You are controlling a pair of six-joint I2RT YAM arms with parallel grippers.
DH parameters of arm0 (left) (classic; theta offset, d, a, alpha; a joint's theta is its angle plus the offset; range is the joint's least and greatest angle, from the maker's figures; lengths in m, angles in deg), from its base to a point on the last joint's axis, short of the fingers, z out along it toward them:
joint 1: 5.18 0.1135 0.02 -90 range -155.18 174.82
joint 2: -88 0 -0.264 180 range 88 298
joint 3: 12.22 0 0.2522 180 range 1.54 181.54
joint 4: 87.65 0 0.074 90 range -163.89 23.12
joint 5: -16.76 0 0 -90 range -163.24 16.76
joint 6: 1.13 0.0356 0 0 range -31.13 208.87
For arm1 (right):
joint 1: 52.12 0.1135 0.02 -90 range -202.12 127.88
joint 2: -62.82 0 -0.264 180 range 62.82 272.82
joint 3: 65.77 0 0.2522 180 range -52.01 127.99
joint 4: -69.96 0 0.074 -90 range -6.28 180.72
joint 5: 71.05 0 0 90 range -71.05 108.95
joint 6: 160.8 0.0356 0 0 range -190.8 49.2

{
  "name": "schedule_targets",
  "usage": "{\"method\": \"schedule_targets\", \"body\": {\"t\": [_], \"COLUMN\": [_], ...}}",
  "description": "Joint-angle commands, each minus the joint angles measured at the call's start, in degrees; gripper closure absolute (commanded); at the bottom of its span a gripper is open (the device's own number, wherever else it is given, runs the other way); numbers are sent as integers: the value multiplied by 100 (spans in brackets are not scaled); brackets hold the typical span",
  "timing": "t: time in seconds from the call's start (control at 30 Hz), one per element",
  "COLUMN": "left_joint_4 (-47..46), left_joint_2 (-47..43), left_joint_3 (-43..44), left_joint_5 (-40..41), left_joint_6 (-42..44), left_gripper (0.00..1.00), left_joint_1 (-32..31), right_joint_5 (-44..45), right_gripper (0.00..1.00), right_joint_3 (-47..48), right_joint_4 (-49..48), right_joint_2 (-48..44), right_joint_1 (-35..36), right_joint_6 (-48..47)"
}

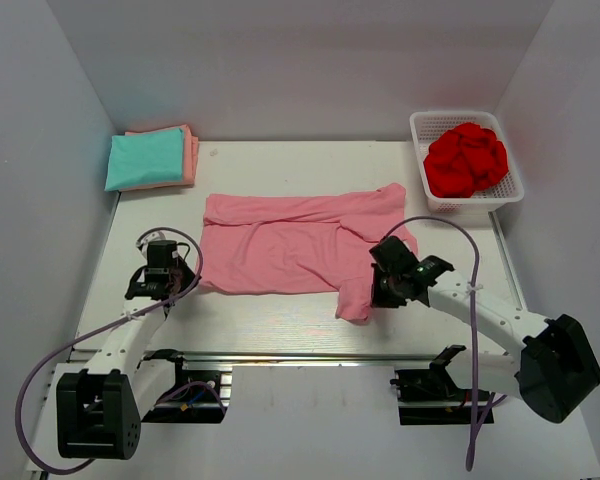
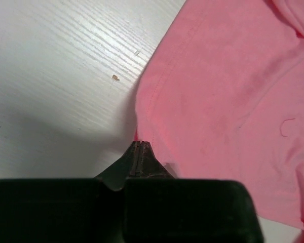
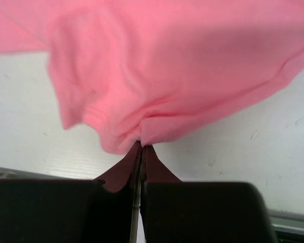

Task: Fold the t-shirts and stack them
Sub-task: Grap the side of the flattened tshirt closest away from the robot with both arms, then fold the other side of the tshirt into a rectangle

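A light pink t-shirt (image 1: 290, 245) lies spread across the middle of the table. My left gripper (image 1: 187, 282) is at its near left corner, with jaws shut on the hem (image 2: 142, 129). My right gripper (image 1: 378, 290) is shut on a bunched fold of the shirt's near right part (image 3: 142, 126) and holds it a little above the table. A sleeve (image 1: 355, 300) hangs beside it. A folded teal t-shirt (image 1: 145, 160) lies on a folded salmon-orange one (image 1: 190, 150) at the far left corner.
A white mesh basket (image 1: 469, 203) holding crumpled red cloth (image 1: 467, 160) stands at the far right. White walls enclose the table. A metal rail (image 1: 300, 355) runs along the near edge, between the arm bases.
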Motion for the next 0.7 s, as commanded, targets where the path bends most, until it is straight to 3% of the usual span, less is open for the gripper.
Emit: {"method": "schedule_targets", "body": {"t": [0.0, 0.23, 0.67], "left_joint_4": [-42, -437, -799], "left_joint_2": [-123, 526, 2204], "left_joint_3": [298, 842, 2143], "left_joint_5": [-59, 64, 705], "left_joint_6": [80, 80, 27], "left_gripper": [100, 100, 100], "left_joint_1": [-22, 31, 84], "right_joint_5": [506, 904, 851], "right_gripper": [100, 100, 100], "right_joint_3": [401, 701, 1931], "right_joint_4": [-131, -1192, -1942], "right_joint_2": [-159, -1, 982], "right_joint_1": [-185, -756, -1774], "right_joint_6": [-94, -227, -305]}}
